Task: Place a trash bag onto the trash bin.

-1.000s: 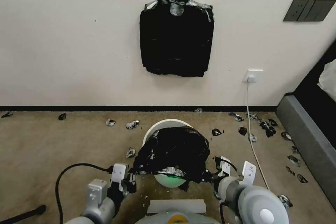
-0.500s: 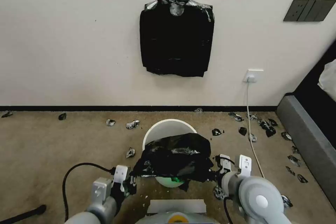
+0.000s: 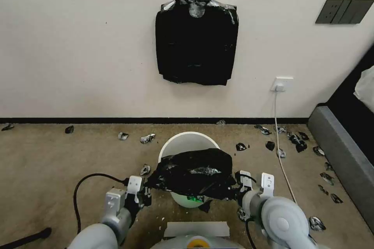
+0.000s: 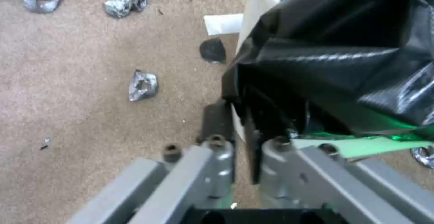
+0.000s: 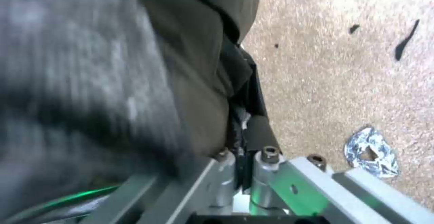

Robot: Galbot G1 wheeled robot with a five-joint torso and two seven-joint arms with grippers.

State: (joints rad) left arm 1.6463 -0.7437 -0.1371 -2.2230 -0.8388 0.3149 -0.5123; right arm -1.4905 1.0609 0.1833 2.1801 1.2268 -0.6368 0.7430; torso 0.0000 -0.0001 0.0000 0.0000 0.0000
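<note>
The crinkled black trash bag (image 3: 194, 173) is stretched between my two grippers over the near half of the round cream-white trash bin (image 3: 183, 143). My left gripper (image 3: 147, 195) is just starting to open at the bag's left edge (image 4: 253, 115), just outside the bin's rim (image 4: 260, 0). My right gripper (image 3: 237, 190) is shut on the bag's right edge (image 5: 239, 129). The far part of the bin's mouth is uncovered, and its greenish base (image 3: 191, 201) shows below the bag.
A flat bundle of black bags (image 3: 196, 42) hangs on the wall above the bin. Torn black scraps (image 3: 147, 138) litter the carpet around it. A white cable (image 3: 281, 155) runs from a wall socket (image 3: 281, 84) down the right side. A grey bed edge (image 3: 343, 155) stands at right.
Both grippers have drawn the bag toward me and lower. The bag has flattened and more of the bin's far rim is uncovered.
</note>
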